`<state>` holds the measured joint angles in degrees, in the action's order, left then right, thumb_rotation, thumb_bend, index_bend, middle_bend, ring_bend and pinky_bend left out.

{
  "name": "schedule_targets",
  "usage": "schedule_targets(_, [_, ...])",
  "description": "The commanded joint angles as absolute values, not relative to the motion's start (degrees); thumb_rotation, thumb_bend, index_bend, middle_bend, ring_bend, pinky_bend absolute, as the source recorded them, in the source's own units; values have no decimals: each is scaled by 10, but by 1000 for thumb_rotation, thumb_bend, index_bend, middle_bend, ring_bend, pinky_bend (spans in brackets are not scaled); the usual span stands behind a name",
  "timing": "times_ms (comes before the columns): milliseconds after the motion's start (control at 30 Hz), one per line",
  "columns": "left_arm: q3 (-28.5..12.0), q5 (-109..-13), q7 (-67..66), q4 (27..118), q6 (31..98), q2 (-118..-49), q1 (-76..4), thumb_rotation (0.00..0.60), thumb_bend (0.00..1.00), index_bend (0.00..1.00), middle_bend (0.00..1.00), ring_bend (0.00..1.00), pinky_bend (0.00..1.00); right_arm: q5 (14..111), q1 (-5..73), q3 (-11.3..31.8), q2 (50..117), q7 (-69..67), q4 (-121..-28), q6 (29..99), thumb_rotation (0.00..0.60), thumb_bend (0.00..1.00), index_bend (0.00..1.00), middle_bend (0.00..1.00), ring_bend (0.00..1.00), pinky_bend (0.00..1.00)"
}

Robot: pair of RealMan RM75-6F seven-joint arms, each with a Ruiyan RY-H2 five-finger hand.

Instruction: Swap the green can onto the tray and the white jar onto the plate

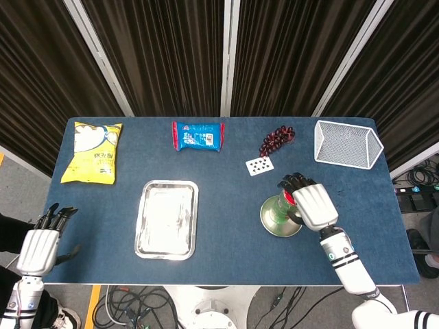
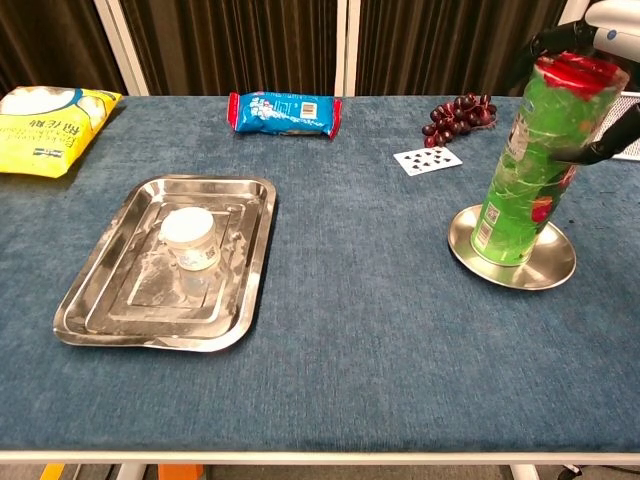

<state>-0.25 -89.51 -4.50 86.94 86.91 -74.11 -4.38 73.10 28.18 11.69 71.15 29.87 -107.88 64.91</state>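
The blue cloth-covered table (image 1: pixel 226 226) carries a rectangular steel tray (image 2: pixel 110 300) at left, and the small white jar (image 2: pixel 190 238) stands upright inside it. The round metal plate (image 2: pixel 545 272) at right bears the tall green can with a red lid (image 2: pixel 527 165), upright. The right hand (image 1: pixel 312 203) wraps the can's top. The left hand (image 1: pixel 42 244) hovers off the table edge, fingers apart, empty.
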Motion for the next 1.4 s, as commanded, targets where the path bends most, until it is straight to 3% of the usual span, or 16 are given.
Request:
schedule_targets(33, [-3,-896,-44,868,871,-741,-43,600,145,169,157,51,227,736,282,115,711,297,-1078,658,600,191,412,327,292,472])
schedule_targets(333, [-3,-898,-45,868,873,-741,-43,600,145,169,157,51,228,762,283,122,691,273,-1098,682,600,211,484,381,346,511])
schedule_targets(600, [-2,-898,-43,867,873,-741,-42,600,146,169,157,51,228,717,347,166,694,300,-1124,635,600,211,484,381,344,511])
schedule_targets(933, [-3,-896,-31,856,871,-745,-43,600,146,169,157,51,228,614,467,200,779,375,-1069,574,600,210,477,380,344,512])
schedule_targets(1233, [-5,-897,-16,845,871,-750,-46,600,146,169,157,52,228,547,546,195,847,434,-1012,559,600,211,473,380,344,504])
schedule_targets(1400, [-3,-898,-11,842,871,-751,-45,600,145,169,157,51,228,515,573,194,864,448,-996,558,600,209,420,380,335,480])
